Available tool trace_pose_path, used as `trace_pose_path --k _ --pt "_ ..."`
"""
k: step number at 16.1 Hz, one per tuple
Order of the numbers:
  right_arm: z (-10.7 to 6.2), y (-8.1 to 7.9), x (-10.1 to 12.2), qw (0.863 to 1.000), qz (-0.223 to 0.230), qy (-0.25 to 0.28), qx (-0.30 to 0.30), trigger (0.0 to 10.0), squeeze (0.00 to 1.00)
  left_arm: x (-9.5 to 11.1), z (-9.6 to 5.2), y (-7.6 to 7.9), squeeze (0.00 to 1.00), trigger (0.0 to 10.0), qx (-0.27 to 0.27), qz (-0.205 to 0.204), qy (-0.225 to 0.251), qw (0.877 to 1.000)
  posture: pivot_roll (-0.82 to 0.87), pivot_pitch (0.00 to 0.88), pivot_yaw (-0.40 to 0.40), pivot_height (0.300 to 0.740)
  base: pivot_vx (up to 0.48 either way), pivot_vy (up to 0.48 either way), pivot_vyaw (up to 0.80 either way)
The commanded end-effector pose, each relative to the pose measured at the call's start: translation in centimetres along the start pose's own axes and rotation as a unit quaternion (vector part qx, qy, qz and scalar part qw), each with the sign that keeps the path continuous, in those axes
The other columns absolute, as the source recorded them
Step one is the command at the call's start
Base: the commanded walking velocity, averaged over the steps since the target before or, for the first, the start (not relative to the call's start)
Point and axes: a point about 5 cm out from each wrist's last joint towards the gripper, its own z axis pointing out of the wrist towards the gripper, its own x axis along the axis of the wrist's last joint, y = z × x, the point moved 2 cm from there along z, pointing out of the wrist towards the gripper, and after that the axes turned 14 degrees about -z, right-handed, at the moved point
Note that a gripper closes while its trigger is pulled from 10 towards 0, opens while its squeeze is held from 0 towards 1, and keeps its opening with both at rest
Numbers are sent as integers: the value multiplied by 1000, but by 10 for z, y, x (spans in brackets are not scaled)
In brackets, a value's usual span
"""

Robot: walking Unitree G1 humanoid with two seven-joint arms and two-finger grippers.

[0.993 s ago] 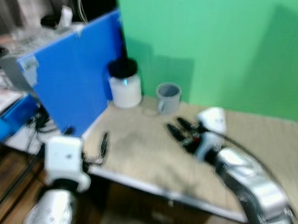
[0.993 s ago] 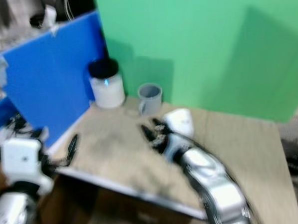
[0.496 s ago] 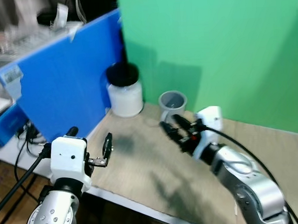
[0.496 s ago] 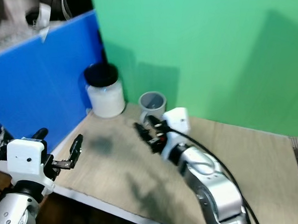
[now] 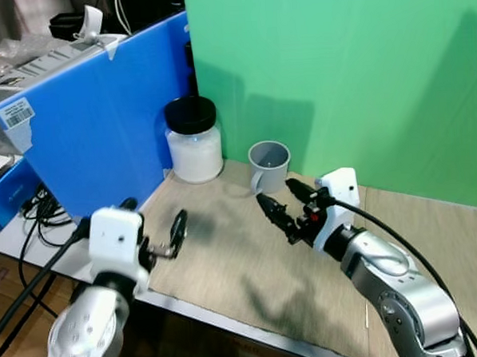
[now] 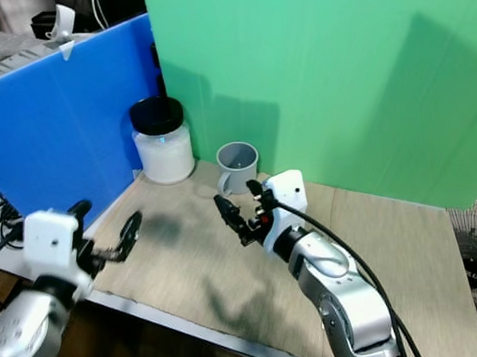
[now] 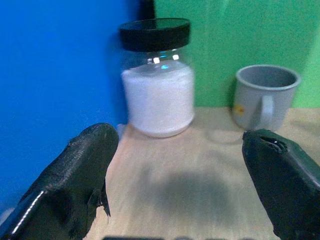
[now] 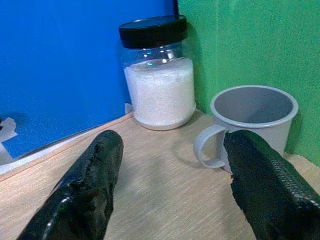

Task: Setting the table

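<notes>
Right claw point(image 5: 283, 210) hangs spread and empty near a grey handled mug point(image 5: 268, 165), upright, hollow.

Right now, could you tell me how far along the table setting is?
Nothing looks set yet. The grey mug and the black-lidded jar stand at the back of the table. The right gripper is open and empty near the mug; the left gripper is open over the table's edge. Everything remains.

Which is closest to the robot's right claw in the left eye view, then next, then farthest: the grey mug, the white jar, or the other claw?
From the right claw:
1. Grey mug, just beyond it by the green wall.
2. White jar, further along, in the corner by the blue board.
3. Left claw, out at the table's near edge.
</notes>
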Motion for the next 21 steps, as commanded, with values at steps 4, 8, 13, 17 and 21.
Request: trace_pose_path --k 4,8,13,17,21 --pt "-7 24 4 999 -27 -7 -45 10000 1000 -10 49 -10 1000 10000 -104 -39 -31 993 -56 6 14 740 0 0 0" --pt "-19 35 8 997 -36 -7 -64 10000 1000 -22 80 -10 1000 10000 -179 -48 -82 979 -108 28 24 740 0 0 0" --pt "-38 46 -4 992 -57 -47 -100 10000 725 -32 107 -5 0 10000 -229 -34 -108 967 -157 48 57 740 0 0 0" --pt "-48 45 -1 990 -71 -50 -111 10000 0 -37 129 3 0 10000 -252 -16 -115 961 -205 65 82 740 0 0 0" --pt "-55 39 -1 991 -78 -53 -93 10000 0 -40 138 9 0 10000 -260 -15 -117 958 -232 74 98 740 0 0 0"
